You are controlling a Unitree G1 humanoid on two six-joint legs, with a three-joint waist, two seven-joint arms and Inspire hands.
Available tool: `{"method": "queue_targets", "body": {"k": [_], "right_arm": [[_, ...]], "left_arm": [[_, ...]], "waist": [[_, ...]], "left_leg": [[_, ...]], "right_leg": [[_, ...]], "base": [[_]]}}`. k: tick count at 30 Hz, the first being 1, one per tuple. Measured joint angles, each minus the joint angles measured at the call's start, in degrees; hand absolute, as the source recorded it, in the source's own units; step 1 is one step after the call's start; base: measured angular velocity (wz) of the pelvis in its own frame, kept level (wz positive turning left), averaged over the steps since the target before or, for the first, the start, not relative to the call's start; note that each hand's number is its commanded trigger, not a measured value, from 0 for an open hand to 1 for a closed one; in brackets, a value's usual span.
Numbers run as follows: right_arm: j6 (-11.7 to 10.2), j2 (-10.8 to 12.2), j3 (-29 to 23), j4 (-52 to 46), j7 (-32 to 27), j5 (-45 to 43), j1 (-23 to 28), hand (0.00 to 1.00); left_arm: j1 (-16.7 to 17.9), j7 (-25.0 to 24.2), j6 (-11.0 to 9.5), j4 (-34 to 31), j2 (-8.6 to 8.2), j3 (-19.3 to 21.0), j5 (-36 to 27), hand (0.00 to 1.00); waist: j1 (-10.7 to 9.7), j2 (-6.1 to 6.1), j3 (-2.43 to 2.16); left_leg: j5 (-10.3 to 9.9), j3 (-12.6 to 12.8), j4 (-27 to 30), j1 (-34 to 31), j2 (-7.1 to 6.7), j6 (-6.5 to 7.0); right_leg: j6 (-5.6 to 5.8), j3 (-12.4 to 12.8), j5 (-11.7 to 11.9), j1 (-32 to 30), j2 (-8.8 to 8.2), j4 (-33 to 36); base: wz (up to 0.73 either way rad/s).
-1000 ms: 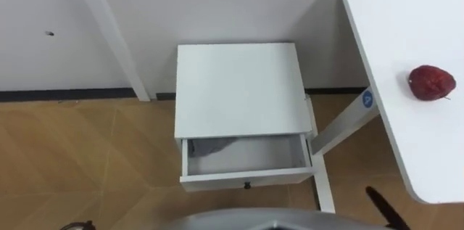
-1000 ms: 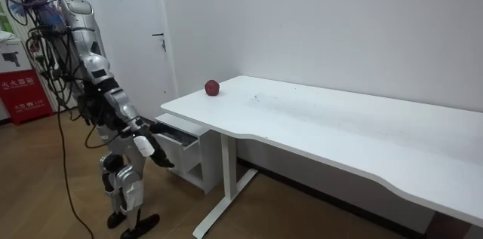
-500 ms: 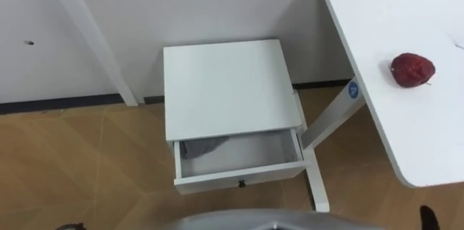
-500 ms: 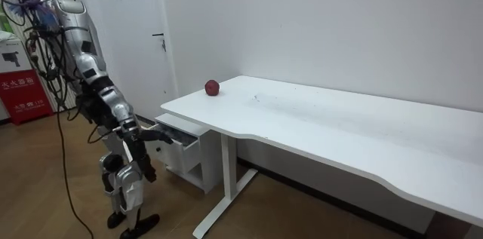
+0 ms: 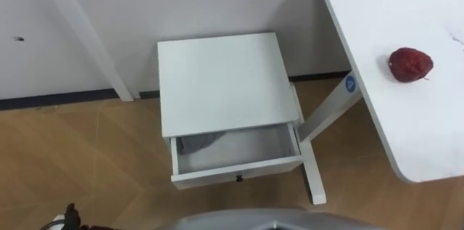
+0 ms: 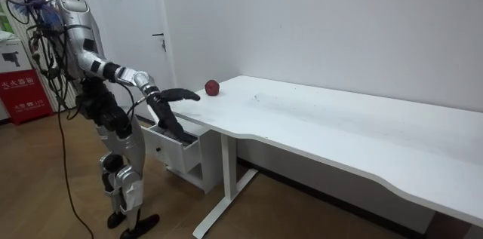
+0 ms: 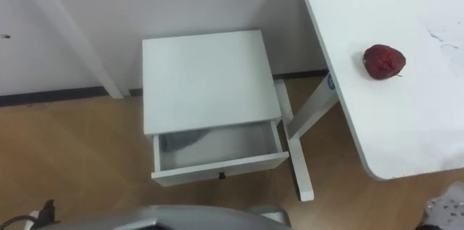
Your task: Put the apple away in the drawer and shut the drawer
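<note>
A dark red apple [image 5: 410, 64] lies near the left end of the white table [image 5: 406, 136]. It also shows on the table's corner, apple [image 6: 212, 87] in the room view. The small white cabinet [image 5: 221, 81] stands against the wall, its drawer [image 5: 232, 154] pulled out, with only a grey patch at its back left. In the room view my right hand [image 6: 179, 94] is raised to tabletop height with straight fingers. It is a short way short of the apple and holds nothing. A dark bit of my left hand [image 5: 70, 214] shows at the lower left edge.
The table's white leg [image 5: 313, 175] stands just right of the drawer. A white door frame [image 5: 80, 34] slants down the wall left of the cabinet. Wooden floor [image 5: 87, 157] lies open to the left. A red box [image 6: 23, 92] sits behind me in the room view.
My right arm has swung up from hanging low beside the drawer to tabletop height near the apple. The head camera has shifted a little. Apple and drawer have not moved.
</note>
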Motion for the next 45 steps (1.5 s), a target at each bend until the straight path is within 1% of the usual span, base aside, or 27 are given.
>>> {"method": "queue_targets", "body": {"k": [1,2,3,4,5,7,10,12,15,17,19,21,24,27,28,30,34,37,39,45], "right_arm": [[-0.1,-0.1,0.5,-2.5,-1.7,-5.5,0.0,0.00],[-0.3,-0.2,1.3,-3.7,-2.4,-7.9,0.0,0.00],[-0.7,-0.5,3.1,-5.3,-3.7,-12.0,0.0,0.00],[-0.9,-0.7,4.8,-6.2,-4.5,-16.2,-0.1,0.00],[-1.0,-0.7,5.6,-6.3,-4.8,-18.5,-0.1,0.00],[-1.0,-0.7,7.5,-6.5,-5.6,-25.9,0.1,0.00],[-1.0,-0.8,9.8,-6.9,-5.3,-31.8,-0.1,0.00],[-1.0,-1.2,11.6,-6.9,-4.2,-33.9,-0.4,0.00],[-0.9,-1.5,14.7,-6.8,-1.0,-34.1,-0.7,0.00],[-0.3,-1.7,16.6,-6.0,1.6,-34.7,-0.6,0.00],[1.2,-1.8,18.7,-5.6,5.1,-35.6,-0.6,0.00],[1.9,-1.8,19.9,-5.5,7.3,-36.1,-0.6,0.00],[2.4,-1.9,21.0,-5.4,10.9,-36.4,-0.6,0.00],[2.7,-2.8,23.0,-4.5,14.4,-36.5,-0.6,0.00],[2.7,-3.4,23.9,-3.5,15.6,-37.6,-0.6,0.00],[3.0,-3.7,24.5,-2.7,17.6,-39.3,-0.6,0.00],[3.3,-4.3,24.6,-0.8,21.3,-42.9,-0.7,0.00],[3.4,-4.7,24.6,1.1,23.8,-44.7,-0.7,0.00],[4.0,-4.8,24.6,1.5,25.4,-45.6,-0.7,0.00],[4.4,-5.0,25.1,3.6,28.4,-47.6,-0.7,0.00]], "left_arm": [[0.0,0.0,0.0,0.0,0.00,0.0,0.0,0.00],[0.1,0.0,0.0,0.0,0.01,-0.1,-0.1,0.00],[0.1,0.0,0.0,0.0,0.01,-0.3,-0.1,0.00],[0.0,0.1,0.0,-0.1,0.09,-0.8,0.0,0.00],[0.0,0.1,0.0,-0.1,0.12,-1.2,0.1,0.00],[-0.3,0.1,0.0,-0.3,-0.06,-2.1,0.8,0.00],[-0.3,0.1,0.0,-0.7,-0.16,-2.7,1.0,0.00],[-0.3,0.0,0.0,-0.7,-0.15,-3.0,0.8,0.00],[-0.4,-1.0,0.0,-0.7,-0.13,-3.9,0.0,0.00],[-0.5,-1.1,0.0,-0.5,-0.12,-4.6,-0.6,0.00],[-0.5,-1.2,0.0,-0.5,-0.12,-4.8,-1.0,0.00],[-0.5,-1.3,0.0,-0.5,-0.09,-4.8,-1.1,0.00],[-0.5,-2.3,0.0,-0.6,0.13,-5.0,-1.0,0.00],[-0.5,-2.4,0.0,-0.6,0.30,-5.0,-0.9,0.00],[-0.5,-2.4,-0.1,-0.8,0.47,-5.0,-0.5,0.00],[-0.5,-2.4,-0.1,-1.1,0.83,-5.0,-0.5,0.00],[-0.5,-2.5,-0.3,-1.6,1.53,-5.1,-0.5,0.00],[-0.3,-2.5,-0.3,-1.6,1.54,-5.2,-0.5,0.00],[-0.1,-2.5,-0.3,-1.6,1.54,-5.2,-0.5,0.00],[0.5,-2.5,-0.3,-0.6,1.57,-5.2,-0.5,0.00]], "waist": [[0.3,0.15,0.08],[0.4,0.16,0.10],[0.5,0.17,0.11],[0.6,0.28,0.13],[0.7,0.21,0.15],[1.6,0.00,0.18],[1.9,-0.14,0.19],[2.0,-0.12,0.19],[2.5,-0.07,0.22],[2.7,-0.08,0.23],[3.0,-0.12,0.29],[3.0,-0.16,0.31],[3.2,-0.45,0.40],[3.5,-0.92,0.49],[3.5,-1.17,0.46],[3.6,-1.33,0.52],[3.9,-1.24,0.49],[4.5,-0.93,0.33],[4.6,-0.67,0.21],[5.0,-0.39,0.36]], "left_leg": [[0.0,0.2,0.0,0.0,0.03,0.00],[0.0,0.3,-0.1,0.0,0.03,0.00],[0.0,0.4,-0.1,-0.2,0.06,0.00],[0.0,0.5,0.0,-0.1,0.10,-0.01],[0.0,0.5,-0.1,-0.1,0.10,-0.01],[0.0,0.5,-0.2,-0.1,0.13,-0.01],[0.0,0.5,-0.2,-0.1,0.14,-0.01],[0.0,0.5,-0.2,-0.1,0.14,-0.01],[0.0,0.4,-0.3,-0.1,0.16,-0.01],[0.0,0.5,-0.3,0.0,0.19,-0.01],[0.0,0.5,-0.3,0.0,0.24,-0.02],[0.0,0.5,-0.3,0.0,0.28,-0.03],[0.0,0.5,-0.2,0.0,0.32,-0.04],[0.0,0.4,-0.2,0.0,0.33,-0.05],[0.0,0.4,-0.2,0.0,0.34,-0.05],[0.0,0.3,-0.1,-0.1,0.34,-0.05],[0.0,0.3,-0.1,0.0,0.32,-0.05],[0.0,0.3,0.0,0.0,0.32,-0.05],[0.0,0.3,0.0,0.0,0.33,-0.06],[0.0,0.3,0.0,1.0,0.38,-0.14]], "right_leg": [[0.00,0.3,0.0,-0.2,0.04,0.0],[0.00,0.7,0.0,-0.4,0.04,0.1],[0.00,0.9,0.0,-0.8,0.06,0.1],[0.00,1.2,0.0,-0.9,0.09,0.1],[0.00,1.3,0.0,-0.8,0.10,0.0],[0.00,1.4,0.0,-0.8,0.14,0.1],[0.00,1.2,0.0,-0.8,0.10,0.1],[0.00,1.3,0.0,-0.8,0.10,0.1],[0.00,1.2,0.0,-0.8,0.10,0.0],[0.00,1.2,0.0,-0.8,0.11,0.0],[0.00,1.3,0.0,-0.8,0.13,0.0],[0.00,1.2,0.0,-0.8,0.14,0.0],[0.00,1.1,0.0,-0.8,0.08,0.0],[0.00,0.9,0.0,-0.7,0.06,0.0],[0.00,0.5,0.0,-0.7,0.05,0.0],[0.00,-0.3,0.0,-0.7,-0.06,0.1],[0.01,-1.2,0.0,-0.6,-0.34,0.0],[0.01,-1.3,0.0,-0.6,-0.34,0.0],[0.01,-1.5,0.0,-0.5,-0.36,0.0],[0.00,-1.7,0.0,0.7,-0.37,-0.1]], "base": [[-0.07],[-0.09],[-0.08],[-0.05],[0.00],[0.00],[0.00],[0.00],[0.00],[0.00],[0.00],[0.00],[0.00],[0.00],[0.00],[0.00],[0.00],[0.00],[0.00],[0.00]]}}
